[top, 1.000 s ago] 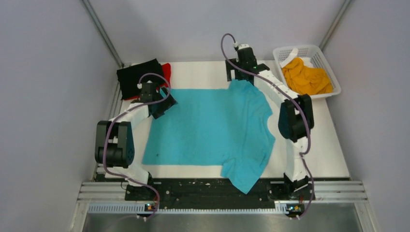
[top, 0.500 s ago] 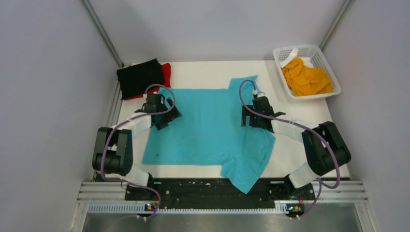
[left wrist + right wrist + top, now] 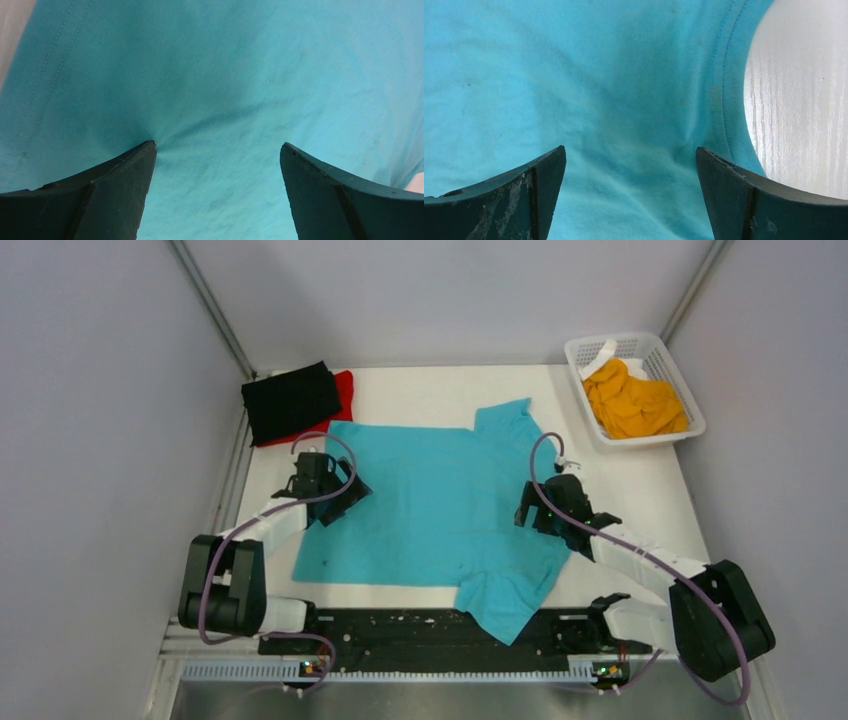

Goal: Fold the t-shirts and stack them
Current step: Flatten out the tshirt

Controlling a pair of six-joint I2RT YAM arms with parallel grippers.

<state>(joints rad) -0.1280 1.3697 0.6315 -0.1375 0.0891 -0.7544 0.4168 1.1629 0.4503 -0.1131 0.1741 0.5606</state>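
On the table (image 3: 430, 385), far right, the basket (image 3: 640, 338) holds an orange-yellow t-shirt (image 3: 635, 400).

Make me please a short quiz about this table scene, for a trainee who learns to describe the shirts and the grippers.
1. Fill in the missing word: over the turquoise t-shirt, the left gripper and the right gripper both have their jaws ___.
2. True or false: the orange-yellow t-shirt lies inside the white basket.
3. Which shirt lies on top of the red t-shirt at the far left corner?
A. the turquoise t-shirt
B. the black t-shirt
C. the orange-yellow t-shirt

Key: 1. open. 2. true. 3. B.
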